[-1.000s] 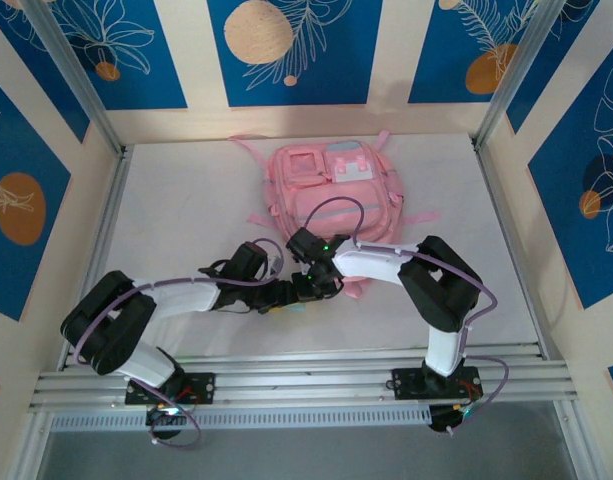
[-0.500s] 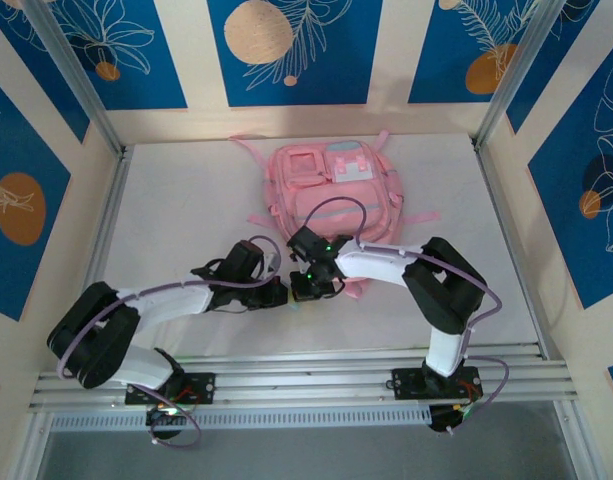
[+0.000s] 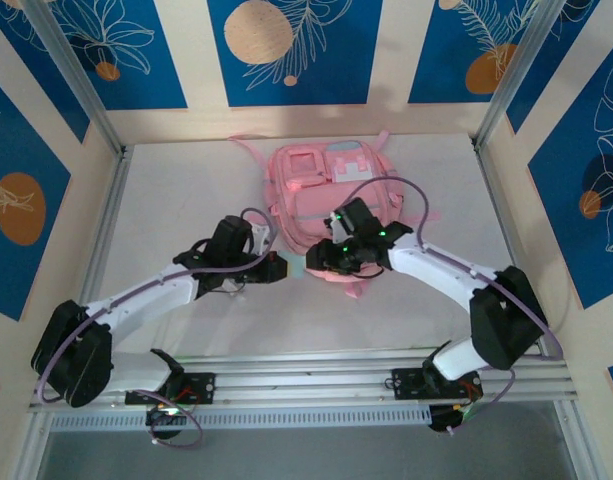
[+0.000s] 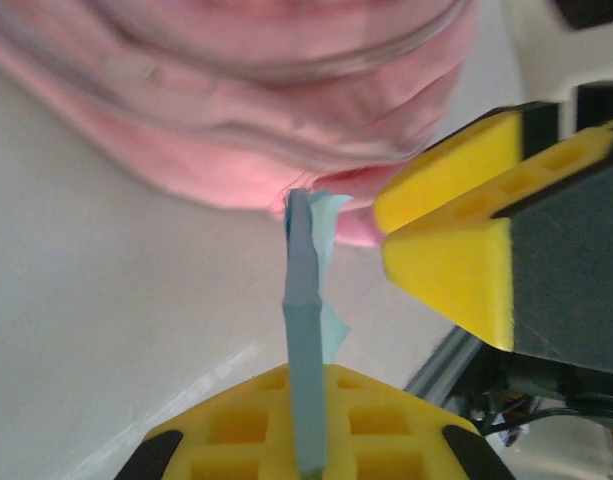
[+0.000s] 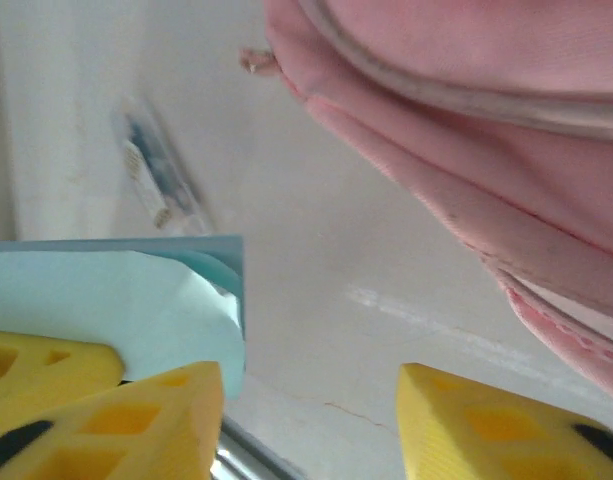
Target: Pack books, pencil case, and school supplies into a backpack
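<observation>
The pink backpack (image 3: 326, 195) lies flat at the middle back of the table, and its lower edge is close in the wrist views (image 4: 286, 110) (image 5: 466, 120). My left gripper (image 3: 276, 268) (image 4: 308, 405) is shut on a light-blue square pad (image 4: 308, 330), seen edge-on, just left of the backpack's near edge. A loose sheet of the pad (image 5: 116, 300) curls outward. My right gripper (image 3: 319, 262) (image 5: 311, 410) faces it, open, with nothing between its fingers; one finger (image 5: 116, 410) is beside the pad. The books and the pencil case are hidden or out of view.
A small blurred packet-like thing (image 5: 156, 185) lies on the white table (image 3: 176, 200) beyond the pad. Metal rails (image 3: 306, 385) run along the near edge. Wall panels (image 3: 61, 215) and corner posts enclose the table on three sides.
The left gripper closed on the blue pad and the right gripper let go of it and opened. Both grippers moved away from the near edge toward the backpack.
</observation>
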Controlling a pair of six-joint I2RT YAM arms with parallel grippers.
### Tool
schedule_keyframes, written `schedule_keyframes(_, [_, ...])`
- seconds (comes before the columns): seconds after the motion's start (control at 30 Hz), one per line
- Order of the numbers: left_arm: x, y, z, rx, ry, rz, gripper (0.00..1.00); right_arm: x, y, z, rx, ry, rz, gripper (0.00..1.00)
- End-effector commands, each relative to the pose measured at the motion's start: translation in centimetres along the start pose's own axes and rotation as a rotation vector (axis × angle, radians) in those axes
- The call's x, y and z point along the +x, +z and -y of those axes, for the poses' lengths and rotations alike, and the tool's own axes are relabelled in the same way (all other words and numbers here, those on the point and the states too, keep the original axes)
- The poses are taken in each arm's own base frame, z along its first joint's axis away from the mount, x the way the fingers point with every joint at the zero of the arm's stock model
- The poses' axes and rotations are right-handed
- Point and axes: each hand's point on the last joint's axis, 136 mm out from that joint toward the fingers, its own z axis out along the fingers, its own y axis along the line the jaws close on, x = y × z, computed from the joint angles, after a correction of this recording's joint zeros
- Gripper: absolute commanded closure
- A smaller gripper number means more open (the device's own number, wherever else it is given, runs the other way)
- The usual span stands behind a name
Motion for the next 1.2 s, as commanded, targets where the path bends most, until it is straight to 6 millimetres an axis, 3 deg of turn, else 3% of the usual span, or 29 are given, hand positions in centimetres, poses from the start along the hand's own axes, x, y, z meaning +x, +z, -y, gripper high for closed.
schedule_keyframes(0.0, [-2.8,-1.3,4.6,0.193,0.116,0.060,1.00,-0.2,-1.7,-2.7,-0.202,-0.040,0.025,0.42])
schedule_keyframes(0.17, [-3.8,-1.1,7.1,0.323,0.133,0.047,1.00,-0.6,-3.5,-3.7,-0.322,-0.085,0.097,0.34])
schedule_keyframes(0.3, [-3.6,-0.5,8.0,0.407,0.105,0.014,1.00,-0.6,-4.0,-4.0,-0.393,-0.095,0.119,0.37])
schedule_keyframes(0.4, [-3.4,-0.2,7.8,0.412,0.089,-0.002,1.00,-0.5,-4.2,-4.1,-0.430,-0.095,0.122,0.46])
schedule_keyframes(0.53, [-2.9,0.1,6.9,0.361,0.088,-0.019,1.00,-0.6,-5.2,-4.5,-0.489,-0.111,0.139,0.49])
schedule_keyframes(0.77, [-2.8,0.5,6.5,0.361,0.077,-0.041,1.00,-0.5,-6.0,-5.1,-0.572,-0.149,0.135,0.46])
schedule_keyframes(0.83, [-2.8,0.6,6.5,0.366,0.074,-0.047,1.00,-0.5,-6.0,-5.1,-0.580,-0.152,0.134,0.52])
schedule_keyframes(0.97, [-3.0,0.6,6.5,0.363,0.071,-0.047,1.00,-0.6,-6.0,-4.5,-0.567,-0.134,0.138,0.78])
schedule_keyframes(1.07, [-3.0,0.8,5.8,0.319,0.079,-0.046,0.88,-0.8,-6.0,-3.5,-0.536,-0.106,0.151,0.93])
schedule_keyframes(1.17, [-3.6,0.8,4.8,0.232,0.108,-0.026,0.59,-1.4,-6.4,-2.0,-0.483,-0.067,0.185,1.00])
